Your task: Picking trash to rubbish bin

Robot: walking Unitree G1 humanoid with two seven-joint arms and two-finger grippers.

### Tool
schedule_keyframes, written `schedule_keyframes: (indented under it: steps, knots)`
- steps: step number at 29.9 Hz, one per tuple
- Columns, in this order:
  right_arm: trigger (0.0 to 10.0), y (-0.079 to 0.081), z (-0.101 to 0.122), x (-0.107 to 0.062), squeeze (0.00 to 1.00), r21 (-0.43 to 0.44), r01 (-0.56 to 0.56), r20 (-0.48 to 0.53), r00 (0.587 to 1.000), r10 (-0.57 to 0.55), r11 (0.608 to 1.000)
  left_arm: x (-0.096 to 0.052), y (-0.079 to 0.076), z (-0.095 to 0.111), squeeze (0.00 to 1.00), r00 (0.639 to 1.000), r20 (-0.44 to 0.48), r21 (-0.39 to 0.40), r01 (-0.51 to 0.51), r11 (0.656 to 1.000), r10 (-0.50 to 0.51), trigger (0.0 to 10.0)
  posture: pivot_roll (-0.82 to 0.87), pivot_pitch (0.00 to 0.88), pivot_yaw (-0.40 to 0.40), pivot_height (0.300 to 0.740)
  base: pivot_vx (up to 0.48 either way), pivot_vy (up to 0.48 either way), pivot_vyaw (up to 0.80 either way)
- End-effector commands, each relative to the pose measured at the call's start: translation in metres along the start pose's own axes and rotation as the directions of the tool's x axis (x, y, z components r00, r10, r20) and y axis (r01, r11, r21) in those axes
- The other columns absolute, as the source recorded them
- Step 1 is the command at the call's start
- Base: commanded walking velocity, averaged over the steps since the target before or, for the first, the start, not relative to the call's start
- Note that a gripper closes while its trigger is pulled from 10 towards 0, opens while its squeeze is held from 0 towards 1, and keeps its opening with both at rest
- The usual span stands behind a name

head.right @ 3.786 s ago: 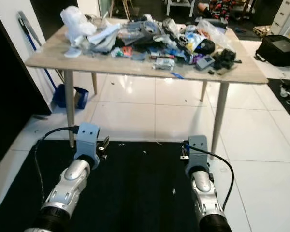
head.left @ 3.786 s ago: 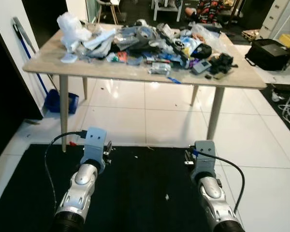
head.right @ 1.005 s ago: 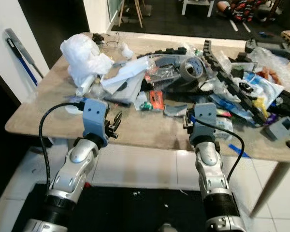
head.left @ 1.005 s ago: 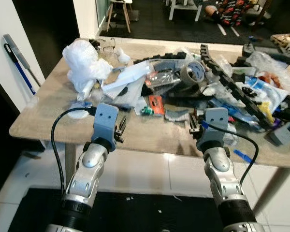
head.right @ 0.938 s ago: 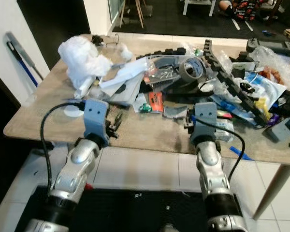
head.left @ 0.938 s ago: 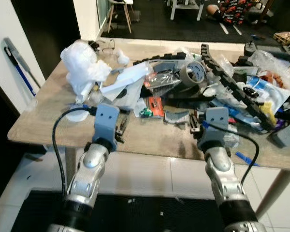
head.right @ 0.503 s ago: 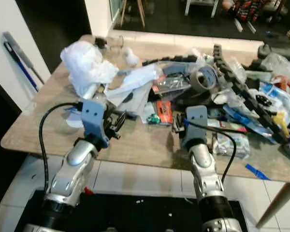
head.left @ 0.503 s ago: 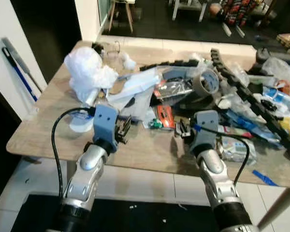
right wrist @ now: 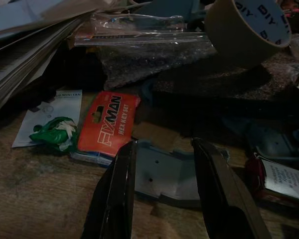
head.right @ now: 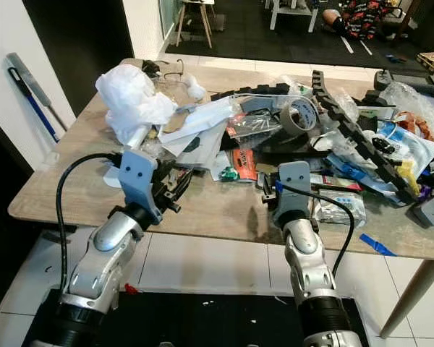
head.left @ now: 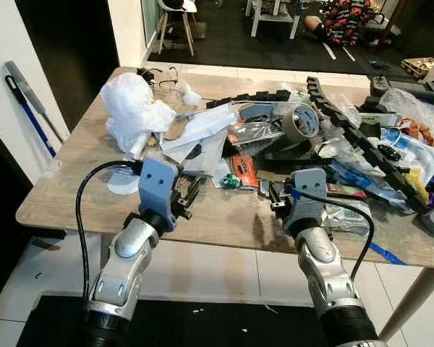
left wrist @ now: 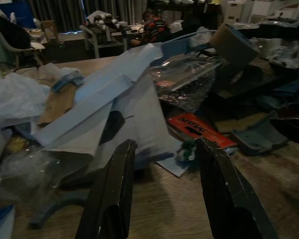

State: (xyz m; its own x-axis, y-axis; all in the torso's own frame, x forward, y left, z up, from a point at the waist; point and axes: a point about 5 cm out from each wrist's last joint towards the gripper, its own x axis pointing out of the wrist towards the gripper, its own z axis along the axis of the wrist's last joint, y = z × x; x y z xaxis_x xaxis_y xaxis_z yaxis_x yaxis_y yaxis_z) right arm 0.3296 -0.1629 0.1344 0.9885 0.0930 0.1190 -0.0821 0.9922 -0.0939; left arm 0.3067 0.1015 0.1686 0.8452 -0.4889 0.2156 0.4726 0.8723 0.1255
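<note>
Right end effector [right wrist: 162, 191], jaws spread, empty, faces grey plastic piece [right wrist: 177, 174] on counter [head.left: 224, 224]: likely light, stiff, slick; pinch its near edge; left end effector [left wrist: 162, 191] likewise spread.

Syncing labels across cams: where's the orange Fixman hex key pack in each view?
Left eye view: orange hex key pack at table centre, ahead of the right gripper.
Right eye view: same place, beside the green wad.
Left wrist view: right of centre, past the left gripper.
Right wrist view: left of centre.
Shared landmark: the tape roll.
</note>
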Motion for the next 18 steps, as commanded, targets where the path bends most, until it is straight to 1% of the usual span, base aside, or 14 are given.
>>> schedule_keyframes:
  steps: [1, 2, 6, 8, 18]
  knots:
    - [10.0, -0.0011, -0.0039, -0.004, 0.0, 0.004, 0.004, -0.016, 1.0, -0.004, 1.0, -0.0022, -0.0026, -0.0037, 0.0, 1.0, -0.022, 0.006, 0.015, 1.0, -0.014, 10.0, -0.04, 0.122, -0.013, 0.74, 0.0, 0.0, 0.0]
    - [10.0, -0.0011, -0.0042, -0.0044, 0.0, 0.003, 0.004, -0.017, 1.0, -0.004, 1.0, -0.002, -0.0027, -0.0046, 0.0, 0.999, -0.032, 0.005, 0.014, 1.0, -0.014, 10.0, -0.04, 0.119, -0.012, 0.74, 0.0, 0.0, 0.0]
    - [10.0, -0.001, -0.0052, -0.0054, 0.0, 0.003, 0.005, -0.021, 1.0, -0.005, 1.0, -0.0017, -0.0035, -0.0084, 0.0, 0.998, -0.057, 0.035, 0.017, 0.999, -0.015, 10.0, -0.05, 0.115, -0.011, 0.74, 0.0, -0.48, 0.0]
    - [10.0, -0.0019, -0.0054, -0.0058, 0.0, 0.003, 0.006, -0.022, 1.0, -0.006, 1.0, -0.0009, -0.0018, -0.0098, 0.0, 0.998, -0.062, 0.013, -0.01, 1.0, 0.011, 10.0, -0.05, 0.112, -0.011, 0.74, 0.0, 0.0, 0.0]
    - [10.0, -0.0038, -0.0046, -0.0047, 0.0, 0.008, -0.003, -0.023, 1.0, 0.003, 1.0, -0.0007, -0.0011, -0.0091, 0.0, 0.998, -0.057, 0.015, -0.011, 1.0, 0.011, 10.0, -0.05, 0.114, -0.013, 0.74, 0.0, 0.0, 0.0]
